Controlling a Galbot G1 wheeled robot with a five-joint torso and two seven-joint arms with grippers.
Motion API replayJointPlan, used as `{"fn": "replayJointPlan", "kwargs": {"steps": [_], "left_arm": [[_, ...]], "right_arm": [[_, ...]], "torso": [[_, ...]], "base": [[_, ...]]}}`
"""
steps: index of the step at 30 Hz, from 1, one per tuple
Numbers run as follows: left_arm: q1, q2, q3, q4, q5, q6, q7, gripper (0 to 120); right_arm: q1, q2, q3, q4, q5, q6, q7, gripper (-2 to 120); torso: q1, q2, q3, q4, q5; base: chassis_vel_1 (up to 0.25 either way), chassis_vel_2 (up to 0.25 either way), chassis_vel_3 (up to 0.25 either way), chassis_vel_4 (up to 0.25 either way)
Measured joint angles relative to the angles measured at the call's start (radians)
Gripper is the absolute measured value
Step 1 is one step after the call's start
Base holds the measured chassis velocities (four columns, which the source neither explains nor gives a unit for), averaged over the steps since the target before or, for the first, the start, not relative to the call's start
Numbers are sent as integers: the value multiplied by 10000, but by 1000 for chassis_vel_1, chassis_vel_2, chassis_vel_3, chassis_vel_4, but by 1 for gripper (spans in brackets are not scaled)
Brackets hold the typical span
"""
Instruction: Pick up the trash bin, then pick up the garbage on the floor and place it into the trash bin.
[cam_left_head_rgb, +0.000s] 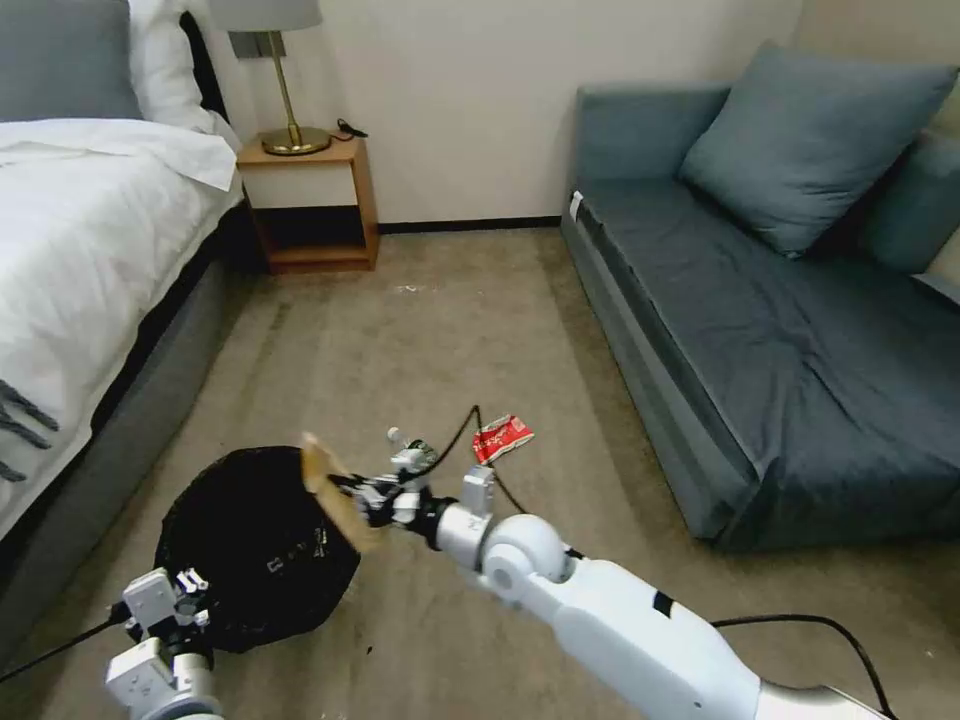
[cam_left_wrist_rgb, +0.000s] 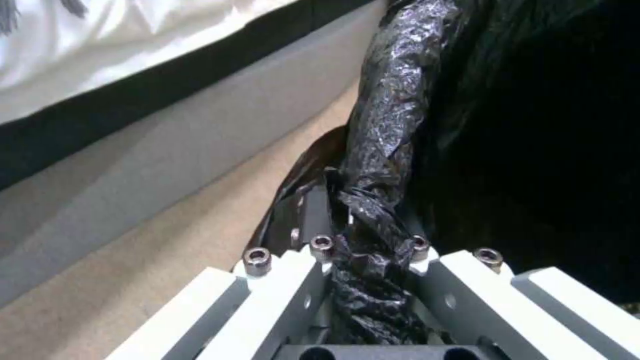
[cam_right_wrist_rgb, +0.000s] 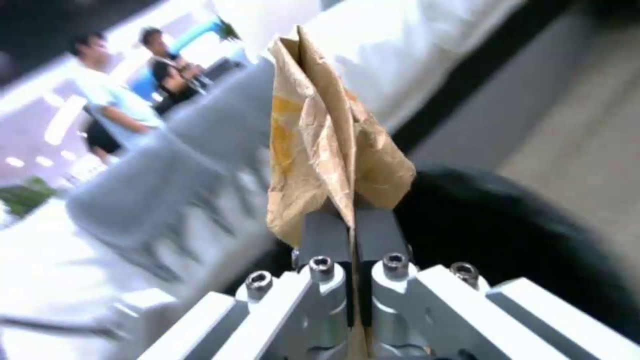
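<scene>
The trash bin, round, black and lined with a crinkly bag, is at the lower left beside the bed. My left gripper is shut on its near rim, and the left wrist view shows the bag-wrapped rim clamped in the gripper. My right gripper is shut on a crumpled brown paper bag, which it holds over the bin's right edge. In the right wrist view the paper bag stands up from the gripper, with the bin beyond. A red-white wrapper and a clear bottle lie on the carpet.
A bed runs along the left and a blue sofa along the right. A wooden nightstand with a lamp stands at the back wall. A black cable loops up from my right wrist.
</scene>
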Motion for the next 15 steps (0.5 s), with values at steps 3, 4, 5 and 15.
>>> {"fn": "replayJointPlan", "kwargs": {"steps": [3,4,5,15], "left_arm": [[-44,-101,66,-3,40,0,12,3],[-59,-157,110,-14,62,0,15,3],[-59,-212,166,-46,86,2,19,3],[159,-61,110,-463,-93,-88,128,3]], "right_arm": [[104,242,-331,7,-84,25,202,0],[175,397,-470,-107,-251,42,317,0],[252,586,-591,-328,-517,98,469,0],[391,1408,-632,-2252,-2466,803,1440,8]], "torso": [[0,-1,0,0,1],[0,0,0,0,1],[0,0,0,1,1],[0,0,0,-1,1]], "base": [[0,0,0,0],[0,0,0,0],[0,0,0,0],[0,0,0,0]]}}
